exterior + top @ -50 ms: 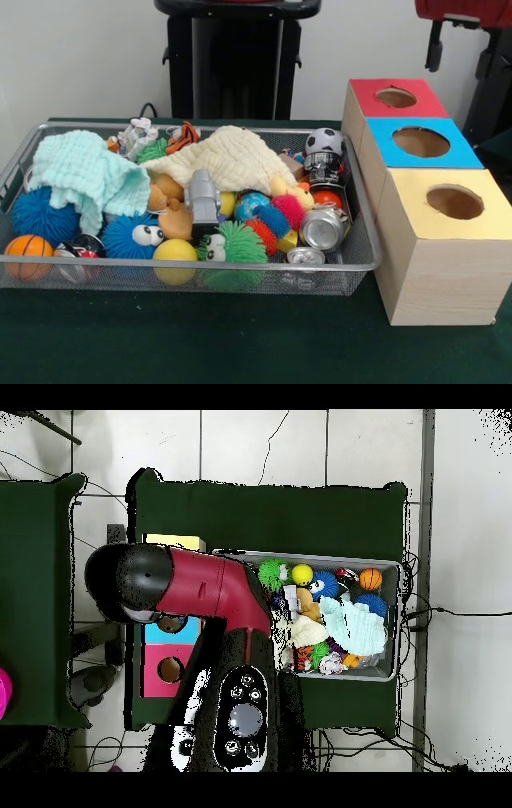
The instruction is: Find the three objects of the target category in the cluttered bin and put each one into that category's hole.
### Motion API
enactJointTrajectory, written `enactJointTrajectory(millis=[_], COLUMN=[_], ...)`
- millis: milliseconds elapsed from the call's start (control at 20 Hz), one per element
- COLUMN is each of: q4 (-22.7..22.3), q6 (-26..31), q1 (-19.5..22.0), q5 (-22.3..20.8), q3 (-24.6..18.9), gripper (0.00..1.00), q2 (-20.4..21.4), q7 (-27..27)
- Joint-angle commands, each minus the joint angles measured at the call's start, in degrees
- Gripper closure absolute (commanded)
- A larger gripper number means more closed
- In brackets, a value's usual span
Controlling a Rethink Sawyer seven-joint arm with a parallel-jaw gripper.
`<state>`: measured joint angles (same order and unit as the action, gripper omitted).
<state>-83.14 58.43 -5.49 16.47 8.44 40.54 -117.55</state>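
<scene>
The fingers are partly visible at the top right of the front view; the red arm (205, 589) hides them from overhead. A wire bin (364, 260) on the green desk (200, 344) holds soda cans (322, 228), balls and cloths. At 3 o'clock stand three boxes, each with a hole (454, 202).

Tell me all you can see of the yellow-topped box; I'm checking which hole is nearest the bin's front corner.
The yellow-topped box is a light wood-look cube with a yellow top face and one round hole cut in it, showing a dark interior. It stands upright on the green table cover, nearest the camera in a row of three, touching the blue-topped box behind it. Its left wall sits beside the wire mesh bin, close to or touching the front corner.
</scene>
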Motion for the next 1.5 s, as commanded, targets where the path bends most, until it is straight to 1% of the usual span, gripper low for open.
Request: enactJointTrajectory(millis=[50,300,450,550,950,1150,1250,1400,1500], q4=[4.2,5.0,4.4,2.7,-5.8,-8.4,-9.6,-8.3,-8.8], q6=[7.3,6.5,5.7,4.4,-4.8,-7.6,-8.6,-8.5,-8.5], q1=[5.3,7.4,8.4,8.7,11.7,12.9,13.6,15.2,16.2], q5=[-6.4,-8.9,-10.1,-10.9,-12.6,-13.9,-14.4,-15.3,-15.5], q3=[1.0,0.0,-0.8,-1.0,-3.3,-4.2,-4.7,-5.7,-6.4], gripper=[0.0,0.0,0.0,0.0,0.0,0.0,0.0,0.0,0.0], q2=[-1.4,-2.1,-1.7,-0.8,0.5,1.4,1.9,1.0,1.3], q7=[-2.7,-1.0,-0.2,0.2,3.1,4.6,5.6,7.1,7.8])
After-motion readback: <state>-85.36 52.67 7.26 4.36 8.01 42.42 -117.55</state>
